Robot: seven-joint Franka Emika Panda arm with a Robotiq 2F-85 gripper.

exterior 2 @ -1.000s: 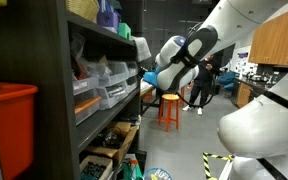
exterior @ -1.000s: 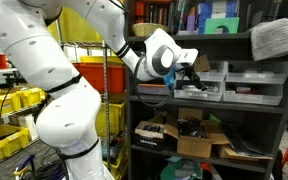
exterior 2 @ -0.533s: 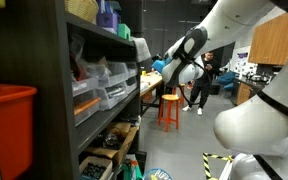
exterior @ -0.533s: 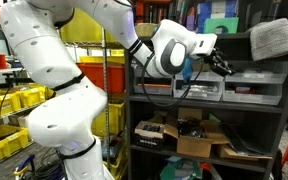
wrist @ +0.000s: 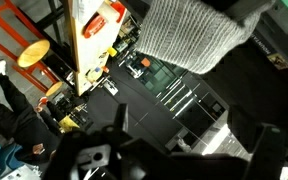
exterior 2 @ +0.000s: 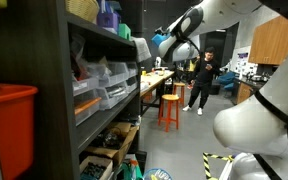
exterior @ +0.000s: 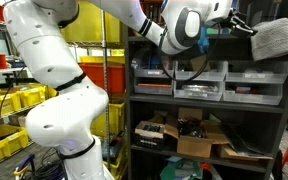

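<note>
A grey knitted cloth [exterior: 274, 38] lies on the upper shelf of a dark shelving unit [exterior: 209, 62] and hangs a little over its edge. It also fills the top of the wrist view [wrist: 189, 35]. My gripper [exterior: 242, 23] is raised to that shelf's height, just beside the cloth and apart from it. In the wrist view its two dark fingers [wrist: 189, 140] stand wide apart with nothing between them. The white arm [exterior 2: 184, 30] reaches toward the shelf front.
Grey drawer bins [exterior: 199, 80] sit on the middle shelf and cardboard boxes [exterior: 199, 135] on the lower one. Yellow bins [exterior: 9, 105] stand beside the robot. A red bin [exterior 2: 9, 120], an orange stool [exterior 2: 170, 108] and a standing person [exterior 2: 200, 80] are nearby.
The gripper has risen from the drawer-bin shelf to the upper shelf and moved toward the grey cloth. The cloth has not moved.
</note>
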